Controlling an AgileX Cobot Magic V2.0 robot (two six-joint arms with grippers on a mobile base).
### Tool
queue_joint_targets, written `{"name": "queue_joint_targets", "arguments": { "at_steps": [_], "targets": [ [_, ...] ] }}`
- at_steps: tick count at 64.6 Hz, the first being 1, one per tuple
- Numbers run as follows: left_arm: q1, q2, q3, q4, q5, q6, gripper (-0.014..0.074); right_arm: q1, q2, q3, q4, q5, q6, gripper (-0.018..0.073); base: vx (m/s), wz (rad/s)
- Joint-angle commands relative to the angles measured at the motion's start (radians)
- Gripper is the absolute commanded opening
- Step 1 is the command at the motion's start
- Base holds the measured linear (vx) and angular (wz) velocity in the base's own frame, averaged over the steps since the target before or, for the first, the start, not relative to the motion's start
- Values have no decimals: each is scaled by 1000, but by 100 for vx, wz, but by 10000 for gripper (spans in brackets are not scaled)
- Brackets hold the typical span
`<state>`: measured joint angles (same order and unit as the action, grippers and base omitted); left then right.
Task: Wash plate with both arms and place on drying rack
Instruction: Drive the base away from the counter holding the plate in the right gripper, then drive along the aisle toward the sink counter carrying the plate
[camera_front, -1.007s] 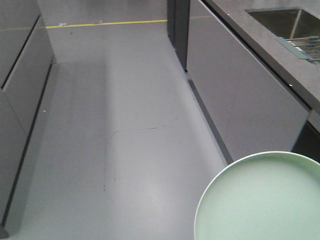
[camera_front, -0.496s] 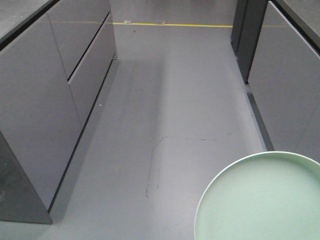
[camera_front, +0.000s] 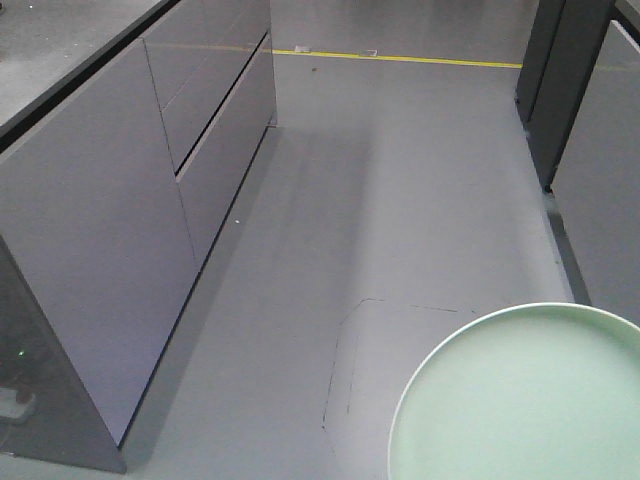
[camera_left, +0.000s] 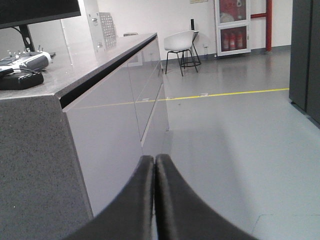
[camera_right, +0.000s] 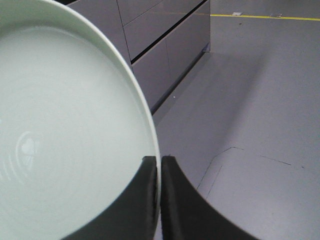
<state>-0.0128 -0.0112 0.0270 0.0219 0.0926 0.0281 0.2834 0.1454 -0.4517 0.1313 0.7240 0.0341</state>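
Note:
The pale mint-green plate (camera_front: 520, 400) fills the lower right corner of the front view, held in the air above the grey floor. In the right wrist view the plate (camera_right: 65, 130) fills the left half, and my right gripper (camera_right: 160, 161) is shut on its rim, one finger on each side. My left gripper (camera_left: 154, 159) is shut and empty, pointing along the floor beside a grey counter. The drying rack is out of view.
A grey cabinet block with drawers (camera_front: 130, 200) stands at the left, its countertop (camera_left: 75, 70) carrying dark devices. Dark cabinets (camera_front: 590, 120) stand at the right. Grey floor with a yellow line (camera_front: 400, 58) runs between them. A white chair (camera_left: 180, 42) stands far back.
The front view has swung left: the sink counter and rack at the right went out of view and the left cabinet block came in. The plate stays in the same corner.

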Motion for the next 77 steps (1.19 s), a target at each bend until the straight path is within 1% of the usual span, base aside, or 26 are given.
{"name": "queue_joint_targets", "arguments": {
  "at_steps": [1,35,77],
  "targets": [
    [2,-6,21,-1,-75,-10,-6,-2,12,-23,5,-76,0,-2,25,10],
    [2,-6,21,-1,-75,-10,-6,-2,12,-23,5,-76,0,-2,27,2],
    [2,-6,21,-1,-75,-10,-6,-2,12,-23,5,-76,0,-2,28,-5]
  ]
}}
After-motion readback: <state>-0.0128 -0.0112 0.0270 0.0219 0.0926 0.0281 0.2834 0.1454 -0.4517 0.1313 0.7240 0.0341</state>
